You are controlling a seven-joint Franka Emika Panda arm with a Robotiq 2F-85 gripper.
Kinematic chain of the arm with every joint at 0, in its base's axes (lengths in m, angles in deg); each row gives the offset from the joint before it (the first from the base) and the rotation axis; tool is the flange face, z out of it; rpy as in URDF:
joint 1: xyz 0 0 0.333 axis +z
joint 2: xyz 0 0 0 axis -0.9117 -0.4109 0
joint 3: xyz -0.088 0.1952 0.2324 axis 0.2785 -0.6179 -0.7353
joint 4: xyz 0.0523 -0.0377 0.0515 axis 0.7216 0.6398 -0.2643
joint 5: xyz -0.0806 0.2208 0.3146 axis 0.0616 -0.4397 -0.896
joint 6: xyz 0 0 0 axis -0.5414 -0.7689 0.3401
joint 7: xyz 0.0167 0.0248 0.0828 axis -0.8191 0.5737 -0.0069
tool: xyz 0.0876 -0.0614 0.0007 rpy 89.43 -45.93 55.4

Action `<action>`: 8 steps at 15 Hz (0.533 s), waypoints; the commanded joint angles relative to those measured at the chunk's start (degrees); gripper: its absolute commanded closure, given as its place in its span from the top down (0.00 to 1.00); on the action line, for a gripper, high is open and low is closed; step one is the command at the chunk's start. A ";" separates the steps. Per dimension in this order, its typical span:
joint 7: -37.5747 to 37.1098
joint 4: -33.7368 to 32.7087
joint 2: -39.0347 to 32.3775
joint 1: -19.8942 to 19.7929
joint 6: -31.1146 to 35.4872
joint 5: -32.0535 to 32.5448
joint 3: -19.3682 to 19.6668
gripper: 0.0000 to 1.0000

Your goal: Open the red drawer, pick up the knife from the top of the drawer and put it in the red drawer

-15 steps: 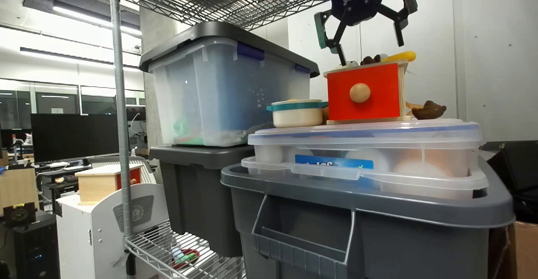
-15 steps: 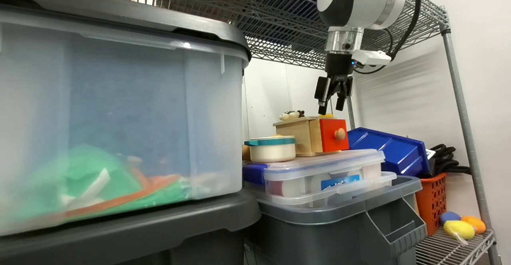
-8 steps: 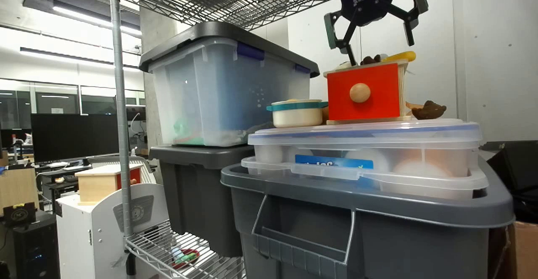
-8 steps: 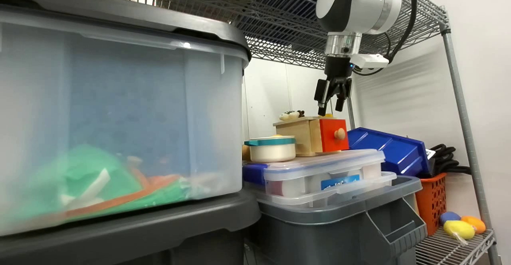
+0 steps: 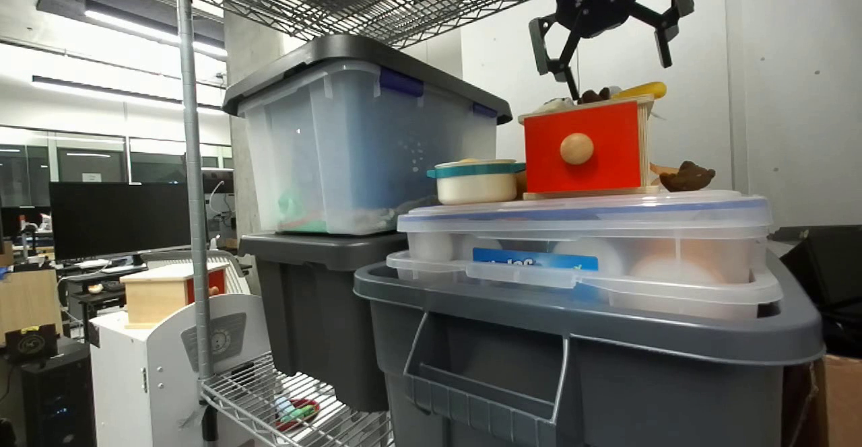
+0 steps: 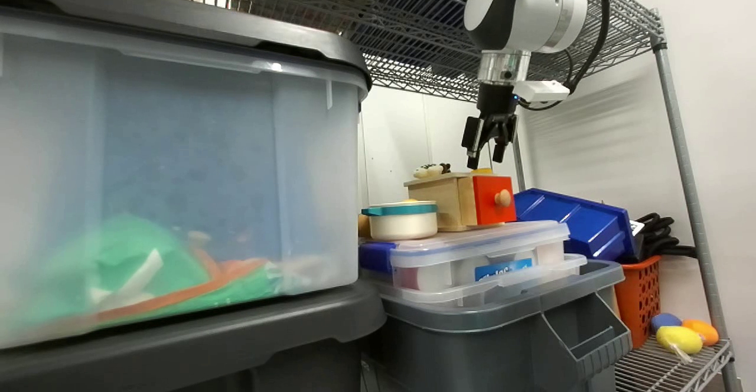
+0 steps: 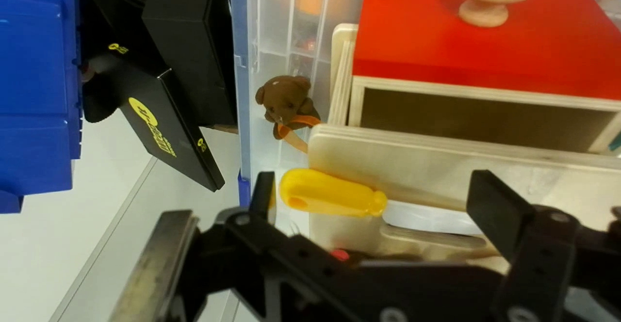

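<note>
At left in the wrist view, a blue bin (image 7: 31,79) is cropped beside a pale wall (image 7: 43,268). The knife (image 7: 330,193) lies on a wooden box (image 7: 427,171), long axis roughly crosswise, handle left, blade right, its tip obscured by the spread gripper (image 7: 376,198) above. The red drawer (image 7: 475,55), partly open, is cropped at right.

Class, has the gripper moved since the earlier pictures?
Yes: in an exterior view, the gripper has shifted rightward in the picture and slightly up, judged against the red drawer.
</note>
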 commanded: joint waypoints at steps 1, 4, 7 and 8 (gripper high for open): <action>0.01 -3.33 -1.74 -0.39 -1.51 0.85 0.11 1.00; 0.10 -3.87 -2.18 -0.50 -1.46 0.89 0.04 1.00; 0.11 -4.19 -2.64 -0.56 -1.40 0.90 -0.02 1.00; 0.12 -4.21 -2.74 -0.57 -1.35 0.90 -0.03 0.97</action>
